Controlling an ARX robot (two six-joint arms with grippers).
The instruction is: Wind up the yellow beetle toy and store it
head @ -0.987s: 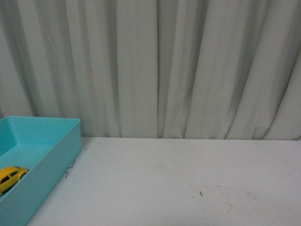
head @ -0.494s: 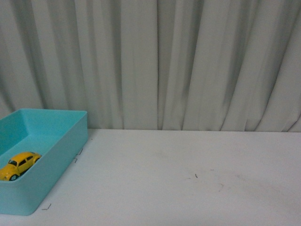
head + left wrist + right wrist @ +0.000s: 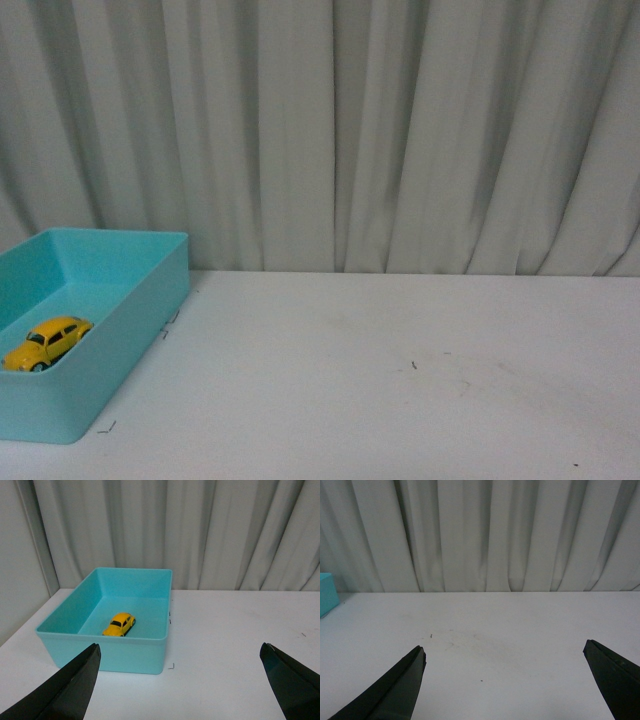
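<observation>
The yellow beetle toy sits inside the turquoise bin, on the bin's floor, upright on its wheels and close to one of the long walls (the left wrist view shows it nearer the middle of the floor). The bin stands on the white bench, at the bench's left end as the front view shows it, with a pale pleated curtain hanging behind the bench. A few small dark marks dot the bench surface to the right of the bin.

The left gripper hangs above the bench, short of the bin, its dark fingers spread wide and holding nothing. The right gripper is over bare bench well away from the bin, its fingers likewise wide apart and empty.
</observation>
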